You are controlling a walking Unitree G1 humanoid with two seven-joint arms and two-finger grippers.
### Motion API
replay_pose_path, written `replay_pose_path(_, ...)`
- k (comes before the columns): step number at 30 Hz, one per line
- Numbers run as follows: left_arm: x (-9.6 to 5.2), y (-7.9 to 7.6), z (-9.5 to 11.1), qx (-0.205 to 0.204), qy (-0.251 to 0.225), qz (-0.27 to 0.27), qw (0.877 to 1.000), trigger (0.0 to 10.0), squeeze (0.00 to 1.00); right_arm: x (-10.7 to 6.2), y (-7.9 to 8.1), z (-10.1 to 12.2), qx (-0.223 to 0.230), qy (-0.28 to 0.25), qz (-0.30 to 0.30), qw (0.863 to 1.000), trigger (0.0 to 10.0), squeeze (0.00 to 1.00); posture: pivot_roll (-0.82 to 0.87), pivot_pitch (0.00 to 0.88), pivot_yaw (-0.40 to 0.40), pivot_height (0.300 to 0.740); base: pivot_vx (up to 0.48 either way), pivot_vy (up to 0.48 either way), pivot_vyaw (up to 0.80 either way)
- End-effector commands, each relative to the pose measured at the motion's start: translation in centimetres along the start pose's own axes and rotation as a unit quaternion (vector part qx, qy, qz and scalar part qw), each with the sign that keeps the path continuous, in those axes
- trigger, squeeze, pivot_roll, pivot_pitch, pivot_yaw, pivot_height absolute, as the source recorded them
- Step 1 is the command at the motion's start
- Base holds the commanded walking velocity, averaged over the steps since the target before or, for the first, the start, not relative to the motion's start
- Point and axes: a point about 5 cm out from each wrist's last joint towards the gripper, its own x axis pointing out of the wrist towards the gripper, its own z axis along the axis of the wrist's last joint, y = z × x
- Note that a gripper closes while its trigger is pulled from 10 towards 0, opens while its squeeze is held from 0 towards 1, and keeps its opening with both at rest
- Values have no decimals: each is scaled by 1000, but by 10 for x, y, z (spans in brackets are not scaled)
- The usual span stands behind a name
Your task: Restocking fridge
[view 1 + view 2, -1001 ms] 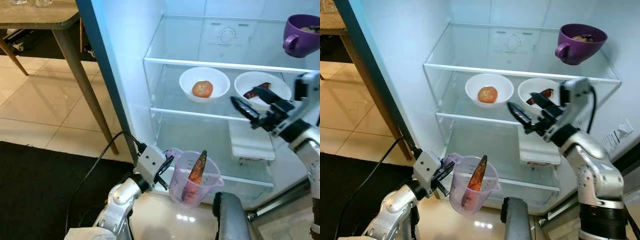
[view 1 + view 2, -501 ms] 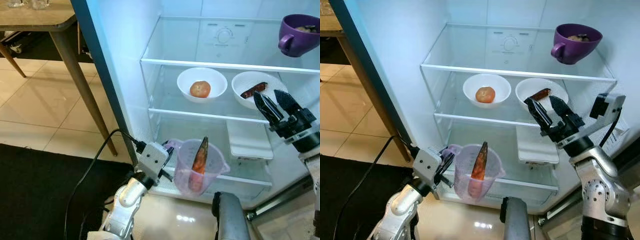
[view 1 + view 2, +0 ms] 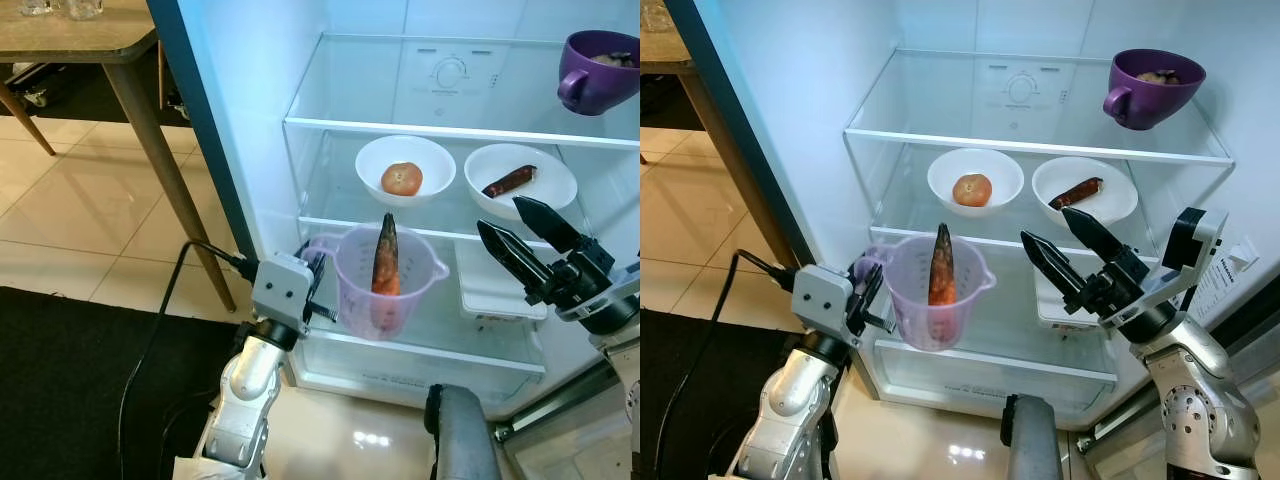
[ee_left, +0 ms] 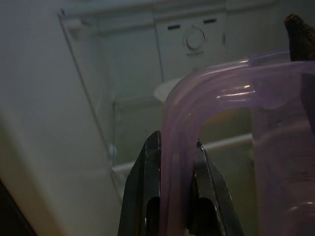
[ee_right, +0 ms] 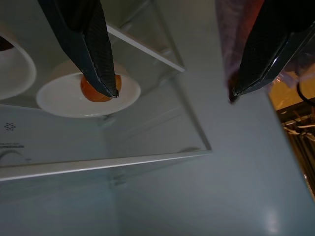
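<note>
My left gripper (image 3: 318, 287) is shut on the handle of a translucent purple measuring jug (image 3: 408, 290). The jug is held upright in front of the fridge's middle shelf. A long orange-brown vegetable (image 3: 384, 262) stands in it. In the left wrist view the fingers (image 4: 147, 167) clamp the jug's handle (image 4: 206, 93). My right gripper (image 3: 498, 213) is open and holds nothing; it hovers right of the jug, before the white tray (image 3: 500, 290) on the lower shelf. Its two fingertips stand wide apart in the right wrist view (image 5: 173, 93).
On the middle shelf are a white bowl (image 3: 375, 160) with a round orange fruit (image 3: 402, 178) and a second white bowl (image 3: 548, 190) with a dark sausage-like piece. A purple mug (image 3: 598, 72) sits on the top shelf. A wooden table (image 3: 80, 35) stands left of the fridge's blue edge (image 3: 205, 150).
My left arm has lifted the jug up and toward the fridge. My right gripper has swung leftward, still open.
</note>
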Motion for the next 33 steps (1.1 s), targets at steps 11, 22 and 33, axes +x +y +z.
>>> replay_pose_path(11,24,2,37,41,-63,32,997,10000,0,-1,-7,-13,-37,43,-24,998,10000,0,17,139,28,369,0,0,0)
replay_pose_path(22,49,4,57,17,-88,72,993,10000,0,1,-3,-26,-50,76,-17,996,10000,0,15,136,24,369,0,0,0)
replay_pose_path(33,75,1,52,-10,-77,93,993,10000,0,3,-4,-24,-73,78,-22,994,10000,0,13,126,24,369,0,0,0)
